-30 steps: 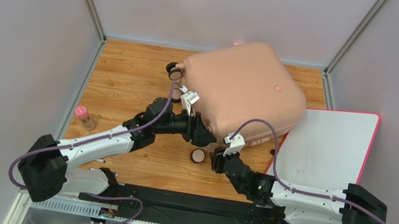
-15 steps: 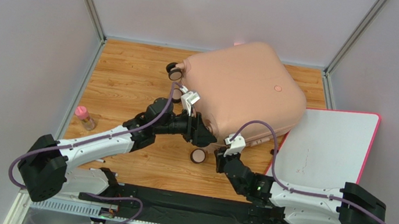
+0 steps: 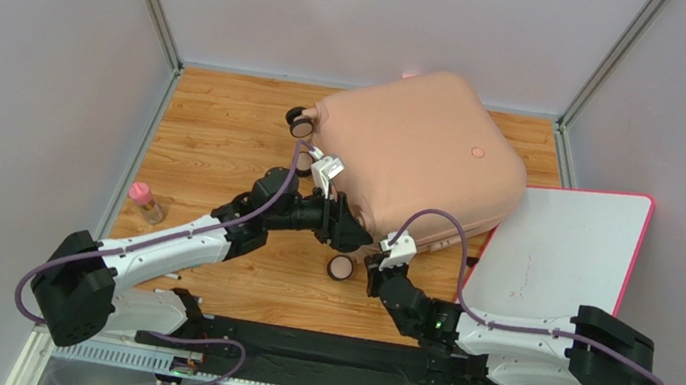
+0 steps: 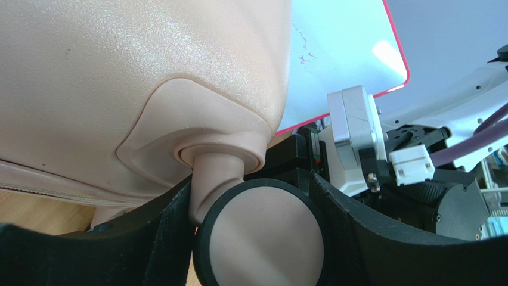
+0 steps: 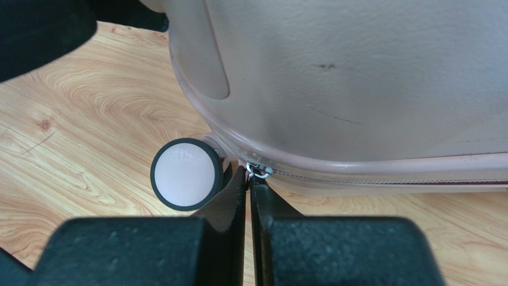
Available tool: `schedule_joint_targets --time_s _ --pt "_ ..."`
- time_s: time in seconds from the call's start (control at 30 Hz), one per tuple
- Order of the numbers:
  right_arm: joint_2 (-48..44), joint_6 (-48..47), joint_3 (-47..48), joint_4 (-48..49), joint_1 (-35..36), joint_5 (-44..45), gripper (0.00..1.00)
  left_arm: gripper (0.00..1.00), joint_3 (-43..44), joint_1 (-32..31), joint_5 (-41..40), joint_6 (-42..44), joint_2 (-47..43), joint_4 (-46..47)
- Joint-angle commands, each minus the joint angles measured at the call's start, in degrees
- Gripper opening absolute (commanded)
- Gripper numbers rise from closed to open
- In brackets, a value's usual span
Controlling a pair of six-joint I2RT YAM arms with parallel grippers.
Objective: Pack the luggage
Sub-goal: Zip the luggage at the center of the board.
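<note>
Lying flat on the wooden worktop (image 3: pixel 212 144), the luggage (image 3: pixel 423 153) is sitting toward the back and right of centre, its pale pink shell facing up with the small round emblem (image 3: pixel 478 153) showing. Its near right corner is overlapping the white board with the pink rim (image 3: pixel 572 245), which is lying along the worktop's right side. Two caster wheels (image 3: pixel 301 126) are sticking out at the luggage's far left corner.

The left tool (image 3: pixel 349 232) is reaching in at the near left corner of the luggage. In the left wrist view its jaws are standing fairly wide and are straddling an upper caster wheel (image 4: pixel 260 241). The black fingers (image 4: pixel 173 238) are pressing against the wheel from both sides, so the tool is gripping it.

The right tool (image 5: pixel 248 179) is sitting just beside it, at the near edge of the luggage. Its jaws are closing fully, the two fingers meeting with no gap between them. The metal zipper pull (image 5: pixel 257 170) is lying right at their tips, on the seam that is running along the shell's edge. I cannot tell whether the pull is actually being pinched. A lower caster wheel (image 5: pixel 185 174) is resting on the worktop just left of those fingers.

A small pink-capped bottle (image 3: pixel 146 202) is standing near the worktop's left edge, well apart from the luggage.
</note>
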Motion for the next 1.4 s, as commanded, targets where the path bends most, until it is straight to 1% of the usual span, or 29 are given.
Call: schedule_joint_targets --time_s 0.0,0.17,0.27,0.63,0.77,0.9,0.97,1.07,1.37 --pt "1.5 -1.5 5.5 16.0 1.8 1.6 0.00 0.00 6.5 -4.2 11.2 -2.5 -1.0 12.9" --pt "4.6 -3.8 8.4 17.5 5.2 2.9 0.00 0.00 6.7 -4.3 11.0 -2.5 -0.9 13.0" --pt "6.5 -4.9 10.0 18.6 6.0 3.2 0.00 0.00 6.6 -4.2 11.1 -2.8 -1.1 13.2" --pt "10.7 -10.0 12.4 24.1 6.0 0.9 0.00 0.00 6.0 -4.2 11.2 -6.2 -2.7 14.0" --pt "12.9 -11.1 12.9 27.8 6.0 -0.3 0.00 0.00 5.5 -4.3 11.0 -8.3 -3.4 15.5" --pt "15.0 -12.3 13.6 31.2 6.0 -1.3 0.00 0.00 5.3 -4.3 10.4 -8.6 -4.5 15.4" --pt "16.2 -12.6 14.2 31.8 5.9 -1.8 0.00 0.00 5.3 -4.3 10.4 -8.9 -5.2 15.4" --pt "18.0 -12.5 14.6 35.0 5.9 -1.9 0.00 0.00 4.9 -4.3 9.7 -9.5 -5.9 15.5" --pt "17.6 -8.6 11.2 39.0 5.9 2.5 0.00 0.00 0.8 -4.3 8.4 -11.7 -8.3 19.0"
